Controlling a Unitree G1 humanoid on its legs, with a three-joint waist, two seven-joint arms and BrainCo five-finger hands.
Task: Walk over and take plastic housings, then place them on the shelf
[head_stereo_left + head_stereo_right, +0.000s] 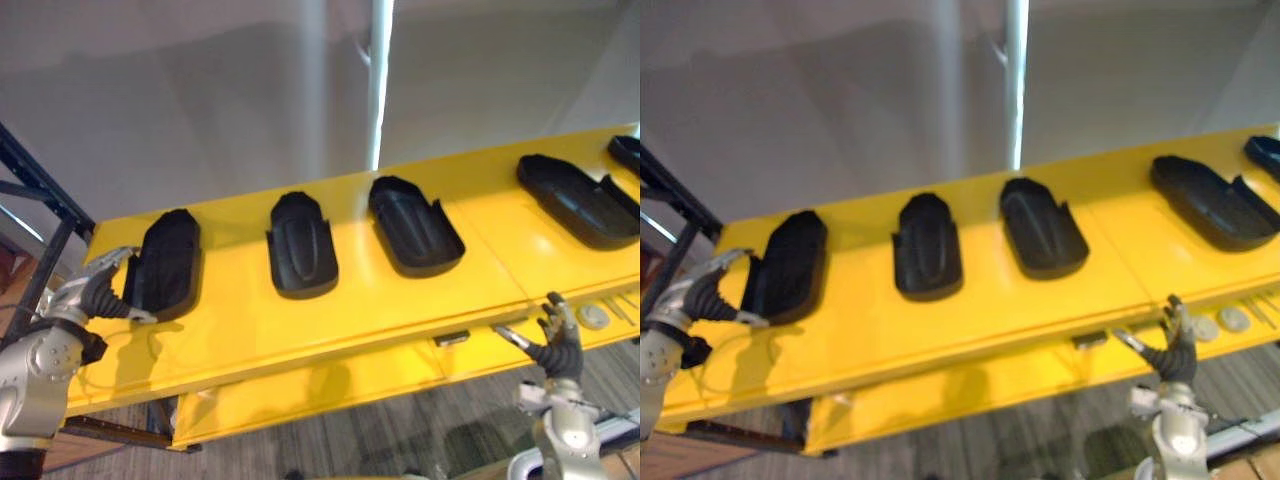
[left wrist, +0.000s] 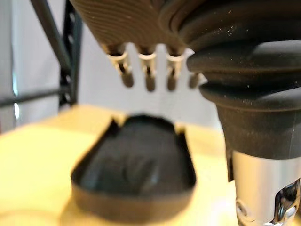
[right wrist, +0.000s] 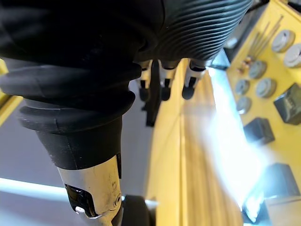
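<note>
The step in hand looks to be letting go of the leftmost housing, just set down. The left hand [image 1: 100,290] sits at the outer end of the leftmost housing [image 1: 165,265], which lies flat on the yellow desk [image 1: 350,320] at the corner nearest the dark shelf frame [image 1: 40,190]. The hand is open, with fingers straight above the housing's rim and the thumb low beside its near edge, so nothing is gripped any more (whether the thumb tip still touches the plastic I cannot tell). A second housing [image 1: 302,245], a third housing [image 1: 415,225] and a fourth housing [image 1: 578,200] lie in a row beyond the leftmost housing, on the side away from the frame, each apart from the next. The right hand [image 1: 557,345] is well apart from the leftmost housing, by the desk's front edge, fingers spread and empty. To do this well, I judge the left hand should stay open and draw back clear of the placed housing. The smooth shell could skid on the glossy top if pushed. Leave it lying where it is as the hand withdraws.
</note>
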